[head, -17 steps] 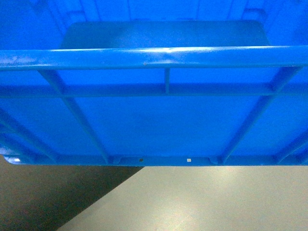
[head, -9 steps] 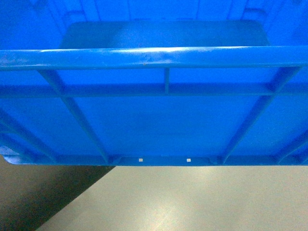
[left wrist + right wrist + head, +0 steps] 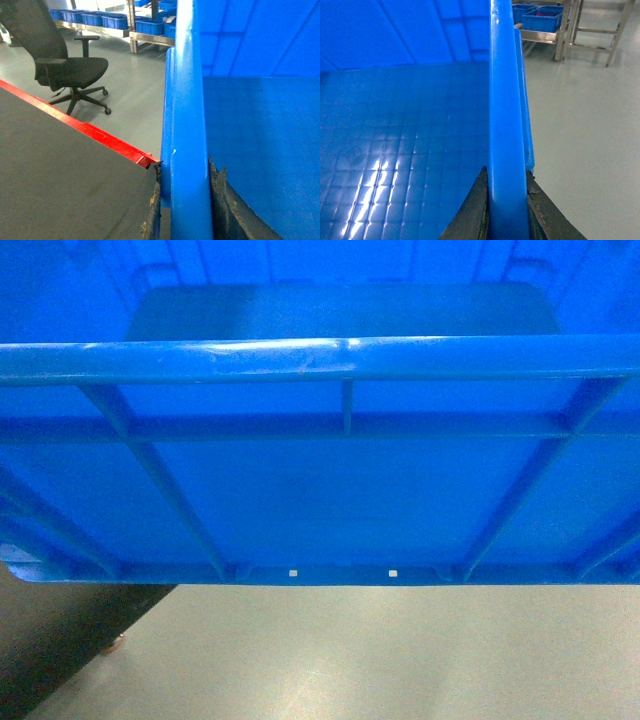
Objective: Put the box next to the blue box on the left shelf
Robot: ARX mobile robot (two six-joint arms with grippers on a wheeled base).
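The box (image 3: 340,490), a large bright-blue open-top crate, fills the head view with its ribbed wall and thick rim toward me, held above the floor. In the left wrist view my left gripper (image 3: 186,172) is shut on the box (image 3: 260,125), its rim pinched between two dark fingers (image 3: 225,200). The right wrist view shows my right gripper (image 3: 506,175) shut the same way on the opposite rim of the box (image 3: 395,125). Neither gripper shows in the head view. The left shelf's roller surface is out of view, and I cannot tell which far crate is the blue box.
A dark grey surface with a red edge (image 3: 115,145) lies left of the box, its corner near the rim. A black office chair (image 3: 70,70) stands on the grey floor. Metal racks with several blue crates (image 3: 115,22) (image 3: 540,15) stand far behind.
In the head view the dark surface under the box has slid away to the lower left, more pale floor shows, and a small foot has come into sight. Both grips are unchanged.
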